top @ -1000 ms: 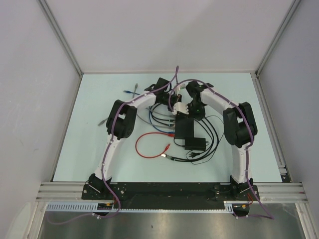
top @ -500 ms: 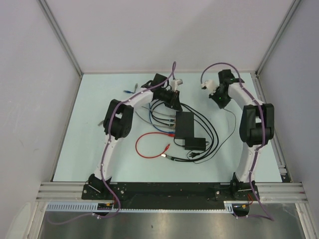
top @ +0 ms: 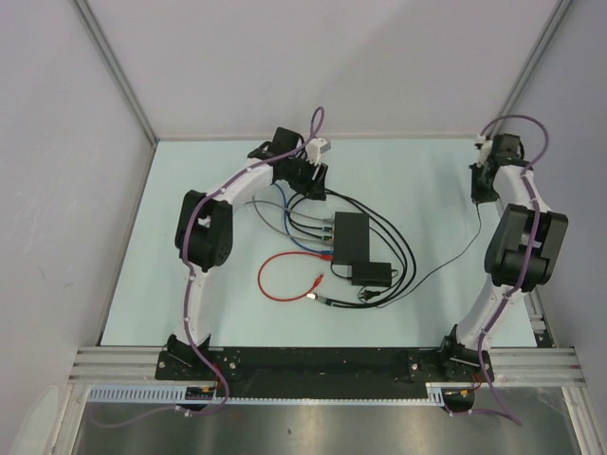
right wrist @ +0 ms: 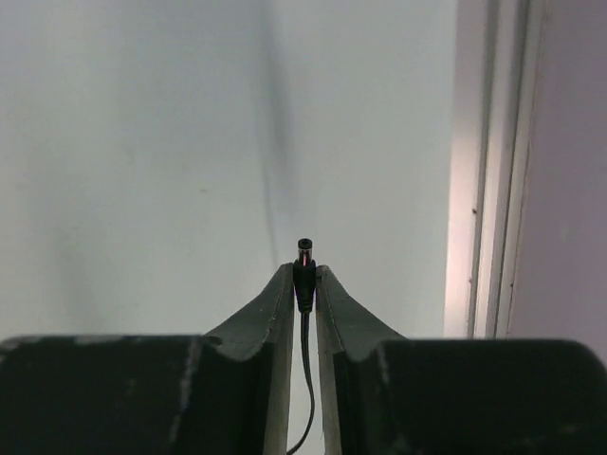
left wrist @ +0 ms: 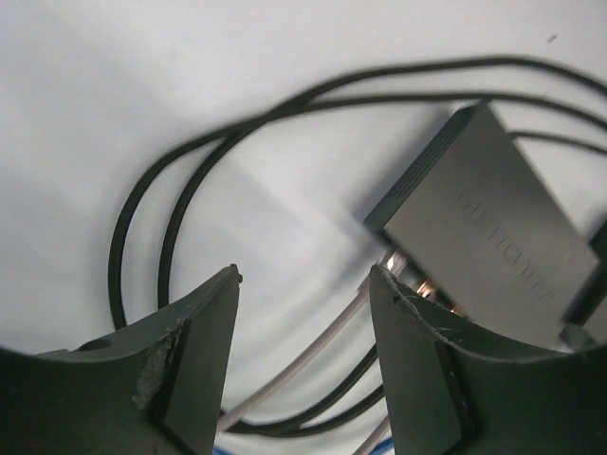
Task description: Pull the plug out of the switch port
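Observation:
The switch (top: 351, 237) is a flat black box at mid-table, also in the left wrist view (left wrist: 493, 237), with several cables plugged into its left edge. My left gripper (top: 308, 177) (left wrist: 303, 275) hovers open behind and left of it, over a white cable (left wrist: 313, 355) and black leads, holding nothing. My right gripper (top: 481, 190) (right wrist: 303, 270) is far right near the table's back corner, shut on a small black barrel plug (right wrist: 304, 261) whose tip sticks out past the fingertips. Its thin black lead (top: 450, 251) trails back toward the middle.
A smaller black box (top: 372, 275) lies just in front of the switch among looped black leads. A red cable (top: 285, 280) coils at front left. Loose blue (top: 248, 174) and grey (top: 194, 230) cables lie at the left. A metal rail (right wrist: 488, 171) and wall border the right edge.
My right arm swung from the switch out to the far right, carrying the plug and drawing its lead after it. My left gripper opened and drew back-left off the switch.

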Controlling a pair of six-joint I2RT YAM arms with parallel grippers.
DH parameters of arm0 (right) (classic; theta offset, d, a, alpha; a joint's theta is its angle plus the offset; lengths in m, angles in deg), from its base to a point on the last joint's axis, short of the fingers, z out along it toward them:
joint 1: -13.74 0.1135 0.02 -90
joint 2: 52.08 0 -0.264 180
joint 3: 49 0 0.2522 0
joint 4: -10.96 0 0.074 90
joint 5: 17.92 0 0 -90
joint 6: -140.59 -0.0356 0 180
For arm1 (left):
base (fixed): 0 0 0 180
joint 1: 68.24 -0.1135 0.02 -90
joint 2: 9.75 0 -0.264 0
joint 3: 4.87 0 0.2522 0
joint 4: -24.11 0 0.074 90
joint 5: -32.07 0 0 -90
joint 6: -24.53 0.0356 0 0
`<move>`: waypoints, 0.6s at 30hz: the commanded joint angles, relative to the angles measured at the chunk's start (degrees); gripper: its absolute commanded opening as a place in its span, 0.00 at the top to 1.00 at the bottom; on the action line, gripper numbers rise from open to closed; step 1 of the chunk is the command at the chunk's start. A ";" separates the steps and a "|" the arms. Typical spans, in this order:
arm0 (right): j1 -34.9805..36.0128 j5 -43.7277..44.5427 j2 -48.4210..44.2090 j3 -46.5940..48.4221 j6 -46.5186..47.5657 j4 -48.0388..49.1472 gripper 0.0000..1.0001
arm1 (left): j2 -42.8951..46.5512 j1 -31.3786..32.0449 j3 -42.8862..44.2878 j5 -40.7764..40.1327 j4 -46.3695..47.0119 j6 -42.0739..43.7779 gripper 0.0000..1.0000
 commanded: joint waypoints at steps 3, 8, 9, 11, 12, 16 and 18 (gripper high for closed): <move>-5.02 -11.98 -2.24 -0.23 -6.82 -1.20 0.55 | 6.31 -0.65 -4.22 -4.64 -3.26 5.97 0.36; -0.64 -19.55 -6.98 2.84 -4.90 -0.59 0.35 | 6.76 -1.35 -0.11 0.45 -4.59 5.72 0.36; 1.81 -21.12 -7.95 4.33 -4.10 -0.93 0.32 | 6.67 -1.53 0.95 2.28 -4.59 5.11 0.36; 5.24 -21.93 -10.15 5.65 -0.94 -1.72 0.32 | 6.32 -2.14 5.24 4.40 -5.28 3.53 0.34; 6.74 -22.62 -10.68 6.79 0.20 -2.25 0.31 | 5.36 -2.32 7.10 5.98 -7.55 3.43 0.32; 18.24 -19.74 -10.33 9.87 5.39 -8.49 0.30 | 6.31 -3.02 9.76 13.62 -10.91 5.62 0.24; 20.72 -20.43 -8.67 10.32 6.45 -9.72 0.31 | 7.80 -3.02 5.46 13.90 -9.00 5.02 0.24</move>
